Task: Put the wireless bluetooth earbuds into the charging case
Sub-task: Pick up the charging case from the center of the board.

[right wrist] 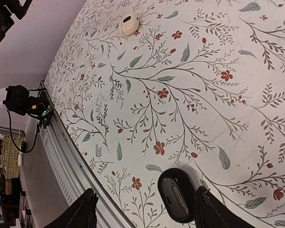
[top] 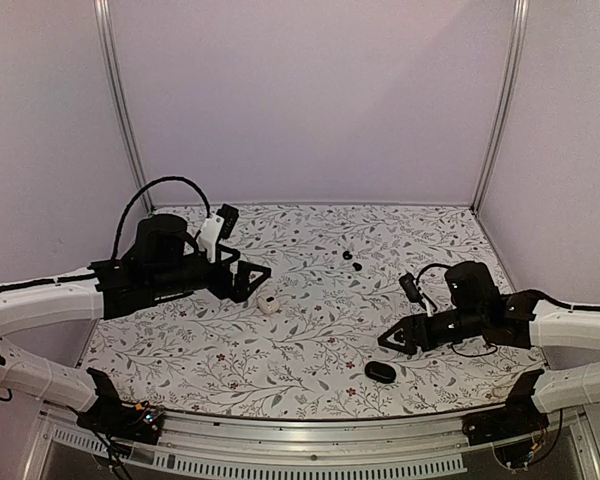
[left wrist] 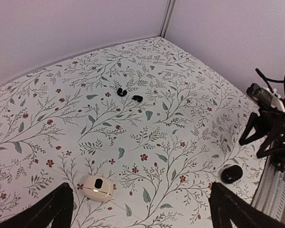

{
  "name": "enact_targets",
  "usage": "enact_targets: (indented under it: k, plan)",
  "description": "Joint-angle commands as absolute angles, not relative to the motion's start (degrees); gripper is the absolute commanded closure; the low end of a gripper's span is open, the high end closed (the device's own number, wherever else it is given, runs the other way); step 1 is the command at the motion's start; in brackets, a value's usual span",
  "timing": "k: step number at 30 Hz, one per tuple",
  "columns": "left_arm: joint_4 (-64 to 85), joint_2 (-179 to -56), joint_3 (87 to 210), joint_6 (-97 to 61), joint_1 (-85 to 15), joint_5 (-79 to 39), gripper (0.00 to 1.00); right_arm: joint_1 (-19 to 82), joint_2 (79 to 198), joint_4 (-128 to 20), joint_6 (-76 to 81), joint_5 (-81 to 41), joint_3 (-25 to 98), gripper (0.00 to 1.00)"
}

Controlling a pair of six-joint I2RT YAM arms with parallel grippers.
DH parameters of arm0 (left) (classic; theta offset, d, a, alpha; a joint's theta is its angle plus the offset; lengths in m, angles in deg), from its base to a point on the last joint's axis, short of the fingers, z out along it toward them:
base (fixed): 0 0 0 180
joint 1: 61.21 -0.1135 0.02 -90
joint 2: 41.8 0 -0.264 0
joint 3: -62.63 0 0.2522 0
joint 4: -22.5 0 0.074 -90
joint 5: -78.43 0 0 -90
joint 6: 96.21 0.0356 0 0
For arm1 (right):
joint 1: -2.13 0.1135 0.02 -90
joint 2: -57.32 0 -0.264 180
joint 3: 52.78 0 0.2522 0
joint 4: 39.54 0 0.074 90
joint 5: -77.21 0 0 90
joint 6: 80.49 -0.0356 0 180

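The two earbuds (top: 347, 256) lie close together on the desk (top: 310, 340) at upper centre of the overhead frame, the pair aligned upper left to lower right. The left fingers (top: 251, 283) and right fingers (top: 388, 340) stand wide, both empty. The earbuds lie up-left of the right fingers, which appear slightly nearer. The black oval case (top: 380, 372), judged to be the charging case, lies just below the right fingers.
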State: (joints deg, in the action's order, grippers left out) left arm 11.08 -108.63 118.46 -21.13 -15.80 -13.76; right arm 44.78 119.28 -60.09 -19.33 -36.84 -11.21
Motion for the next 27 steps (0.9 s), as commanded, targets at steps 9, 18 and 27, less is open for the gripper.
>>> enact_targets:
  k: [9, 18, 27]
  plan:
    - [14.3, -108.5, 119.6, -19.9, -16.4, -16.3, 0.00, 55.0, 122.5, -66.2, -13.2, -23.9, -10.4, 0.32]
    - [15.6, -108.2, 119.0, -19.2, -16.5, -17.4, 0.00, 58.8, 130.2, -67.8, -13.7, -17.8, -7.9, 0.33]
    - [17.0, -108.9, 118.6, -19.0, -16.5, -17.9, 0.00, 64.5, 138.1, -72.9, -12.5, -9.9, -2.3, 0.40]
